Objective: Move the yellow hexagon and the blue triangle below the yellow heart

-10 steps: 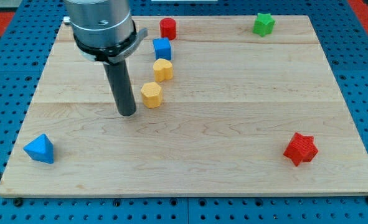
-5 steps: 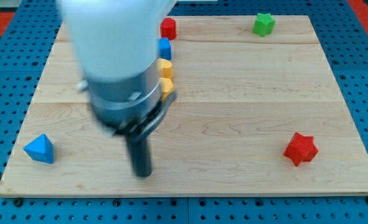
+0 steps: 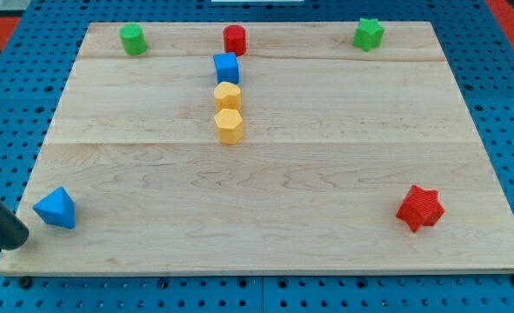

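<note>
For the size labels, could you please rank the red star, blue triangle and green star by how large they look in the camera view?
1. red star
2. blue triangle, close behind; near-tie
3. green star, smallest, though it sits farthest back, so real size is unsure.

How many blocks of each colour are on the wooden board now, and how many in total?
Green: 2, a cylinder and a star.
Red: 2, a cylinder and a star.
Blue: 2, a cube and a triangle.
Yellow: 2, a heart and a hexagon.
Total: 8 blocks.
My tip is just left of the blue triangle.
</note>
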You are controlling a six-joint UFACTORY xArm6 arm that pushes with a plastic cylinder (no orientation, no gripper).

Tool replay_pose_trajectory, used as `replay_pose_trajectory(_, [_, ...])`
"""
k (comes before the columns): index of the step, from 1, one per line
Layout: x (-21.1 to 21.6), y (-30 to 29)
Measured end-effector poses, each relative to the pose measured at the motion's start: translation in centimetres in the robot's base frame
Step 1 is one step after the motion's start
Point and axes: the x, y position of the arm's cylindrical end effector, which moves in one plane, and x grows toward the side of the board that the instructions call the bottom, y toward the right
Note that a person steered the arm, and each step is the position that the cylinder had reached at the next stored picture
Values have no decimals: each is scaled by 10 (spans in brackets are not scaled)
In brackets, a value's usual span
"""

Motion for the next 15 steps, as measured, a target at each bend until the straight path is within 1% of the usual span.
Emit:
replay_pose_trajectory(1, [-20, 4])
replay_pose_trajectory(2, [-36, 37])
replay_pose_trajectory(3, [-48, 85])
replay_pose_trajectory(4, [-55, 117])
replay_pose_trajectory(5, [-23, 92])
replay_pose_trajectory(6, [-28, 105])
replay_pose_trajectory(8, [-50, 145])
replay_pose_trajectory(10, [-59, 187])
replay_pose_trajectory(11, [-69, 198])
replay_pose_trajectory(14, [-109, 201])
replay_pose_trajectory(15, [-108, 216])
